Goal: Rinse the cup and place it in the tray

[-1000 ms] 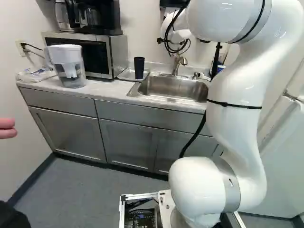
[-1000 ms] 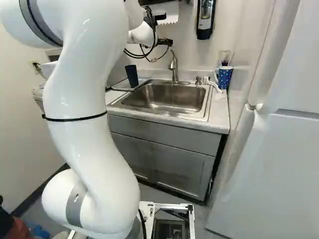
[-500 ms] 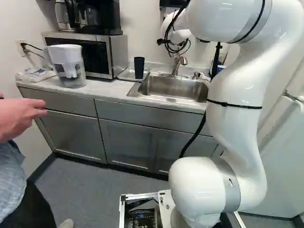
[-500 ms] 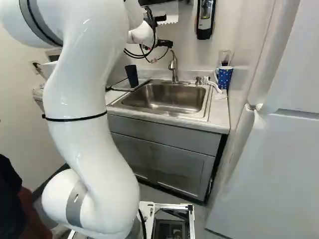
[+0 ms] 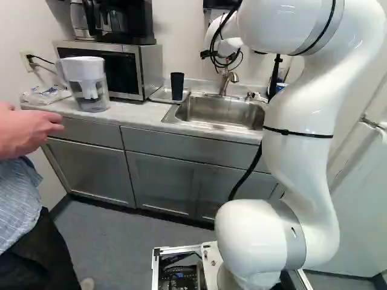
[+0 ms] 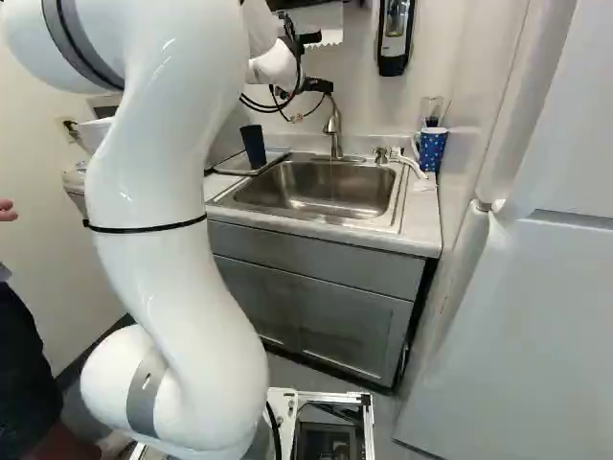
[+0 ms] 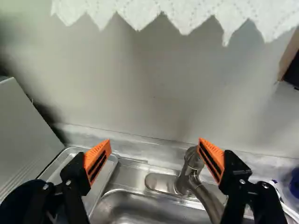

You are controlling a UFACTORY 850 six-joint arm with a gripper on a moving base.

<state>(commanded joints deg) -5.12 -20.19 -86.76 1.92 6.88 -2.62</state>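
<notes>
Clock: the sink (image 6: 316, 187) is forming the dial in each base view, its wall side marking twelve.
Cup: the dark cup (image 5: 177, 86) is standing upright on the metal tray (image 5: 158, 95), at ten o'clock.
Gripper: the gripper (image 6: 313, 60) is hovering near the faucet (image 6: 334, 129) at twelve, its two fingers spreading wide; in the wrist view the faucet is showing between the orange pads (image 7: 214, 157).
Counter: the pale counter (image 5: 136, 115) is framing the sink; the clear pitcher (image 5: 89, 87) is occupying nine to ten o'clock, the microwave (image 5: 136, 72) ten, and the dotted mug (image 6: 432, 149) two.
Coffee maker: the black coffee maker (image 5: 130, 21) is sitting atop the microwave.
Cabinets: the grey cabinets (image 5: 91, 169) are running beneath the counter, seven to six o'clock.
Floor: the grey floor (image 5: 127, 241) is spreading below them toward the base.
Wall: the pale wall is rising at twelve, bearing the dispenser (image 6: 395, 43) at one.
Door: the large white door (image 6: 522, 335) is filling four o'clock.
</notes>
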